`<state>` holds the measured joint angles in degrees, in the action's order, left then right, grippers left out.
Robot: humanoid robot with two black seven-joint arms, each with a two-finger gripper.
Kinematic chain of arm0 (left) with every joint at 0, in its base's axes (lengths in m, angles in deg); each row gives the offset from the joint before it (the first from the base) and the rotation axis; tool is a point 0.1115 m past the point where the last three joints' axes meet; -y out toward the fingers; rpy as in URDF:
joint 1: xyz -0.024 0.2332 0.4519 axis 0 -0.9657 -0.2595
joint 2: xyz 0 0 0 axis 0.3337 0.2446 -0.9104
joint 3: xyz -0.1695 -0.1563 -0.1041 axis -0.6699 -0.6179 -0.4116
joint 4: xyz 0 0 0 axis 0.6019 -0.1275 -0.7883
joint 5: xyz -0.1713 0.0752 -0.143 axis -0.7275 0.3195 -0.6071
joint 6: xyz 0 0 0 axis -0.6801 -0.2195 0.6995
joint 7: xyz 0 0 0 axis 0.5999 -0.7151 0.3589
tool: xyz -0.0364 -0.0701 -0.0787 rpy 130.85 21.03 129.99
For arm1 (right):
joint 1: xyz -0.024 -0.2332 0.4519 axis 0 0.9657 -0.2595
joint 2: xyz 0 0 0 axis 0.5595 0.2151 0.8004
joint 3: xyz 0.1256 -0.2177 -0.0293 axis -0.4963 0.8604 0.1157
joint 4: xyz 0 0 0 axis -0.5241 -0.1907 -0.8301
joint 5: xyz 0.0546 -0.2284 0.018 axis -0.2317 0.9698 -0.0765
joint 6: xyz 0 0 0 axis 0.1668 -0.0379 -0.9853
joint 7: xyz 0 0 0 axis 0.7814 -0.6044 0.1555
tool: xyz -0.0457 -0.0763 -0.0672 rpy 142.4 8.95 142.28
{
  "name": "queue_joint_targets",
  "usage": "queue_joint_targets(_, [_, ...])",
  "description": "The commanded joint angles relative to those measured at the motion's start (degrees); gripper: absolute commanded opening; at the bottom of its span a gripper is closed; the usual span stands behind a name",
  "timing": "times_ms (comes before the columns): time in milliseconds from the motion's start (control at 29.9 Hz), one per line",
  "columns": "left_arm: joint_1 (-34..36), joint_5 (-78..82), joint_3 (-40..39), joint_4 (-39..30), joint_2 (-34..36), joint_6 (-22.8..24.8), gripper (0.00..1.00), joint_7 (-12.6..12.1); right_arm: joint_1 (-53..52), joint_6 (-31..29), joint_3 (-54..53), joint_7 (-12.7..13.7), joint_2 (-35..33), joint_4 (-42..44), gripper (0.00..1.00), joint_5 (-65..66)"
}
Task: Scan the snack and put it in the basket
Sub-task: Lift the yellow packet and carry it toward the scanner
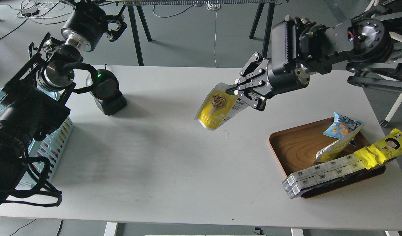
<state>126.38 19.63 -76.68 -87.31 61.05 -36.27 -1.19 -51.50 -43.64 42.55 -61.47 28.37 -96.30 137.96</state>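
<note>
My right gripper (pixel 236 90) is shut on the top edge of the snack (pixel 216 110), a small yellow pouch with a round picture of beige nuts. The pouch hangs tilted in the air above the middle of the white table (pixel 174 157). The light blue slotted basket (pixel 53 147) stands at the table's left edge, mostly hidden behind my left arm. My left gripper (pixel 117 23) is raised at the far left, beyond the table's back edge, with its fingers spread and nothing in it.
A black scanner (pixel 106 91) with a green light stands at the back left of the table. A brown wooden tray (pixel 294 147) at the right holds a blue-and-yellow chip bag (pixel 341 131), a long yellow pack (pixel 381 149) and a multi-box pack (pixel 315 178). Table legs stand behind.
</note>
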Motion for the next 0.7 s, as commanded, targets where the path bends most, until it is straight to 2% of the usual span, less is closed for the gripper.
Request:
queue_joint_targets(0, [0.03, 0.00, 0.01, 0.02, -0.26, -0.05, 1.00, 0.00, 2.54, -1.29, -0.63, 0.00, 5.23, 4.09, 0.00, -3.28])
queue_joint_targets(401, [-0.06, 0.09, 0.01, 0.11, -0.43, 0.04, 1.00, 0.09, 8.60, -1.38, -0.63, 0.00, 16.40, 10.33, 0.00, -7.16])
queue_joint_targets(669, [0.03, 0.09, 0.01, 0.11, -0.43, -0.05, 1.00, 0.09, 9.13, -1.47, -0.63, 0.00, 19.05, 11.48, 0.00, -7.16])
